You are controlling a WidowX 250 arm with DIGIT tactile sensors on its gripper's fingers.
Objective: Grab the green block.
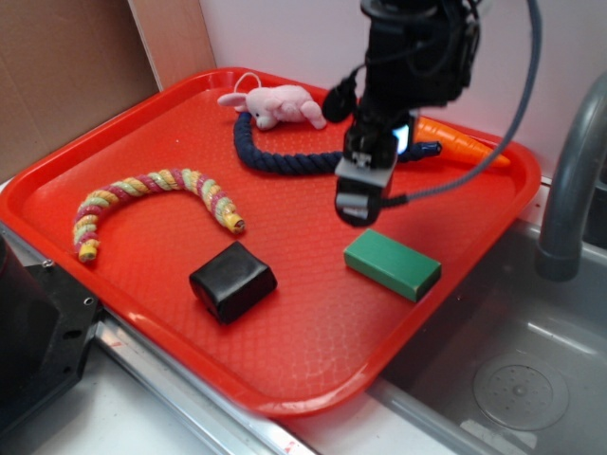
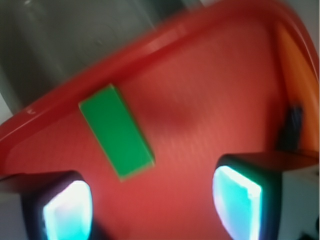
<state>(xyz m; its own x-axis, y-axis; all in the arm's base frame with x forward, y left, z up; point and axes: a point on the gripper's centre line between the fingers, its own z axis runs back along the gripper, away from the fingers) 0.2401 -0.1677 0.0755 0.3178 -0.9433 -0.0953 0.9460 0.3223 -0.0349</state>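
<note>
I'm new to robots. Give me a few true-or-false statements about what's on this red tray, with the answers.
1. The green block lies flat on the red tray. True.
2. The gripper is clamped on the green block. False: it hangs above the tray with its jaws open, holding nothing.
3. A black block sits on the tray, apart from the green one. True.
4. The pink plush toy lies on the green block. False: it is at the tray's far side by the navy rope.
</note>
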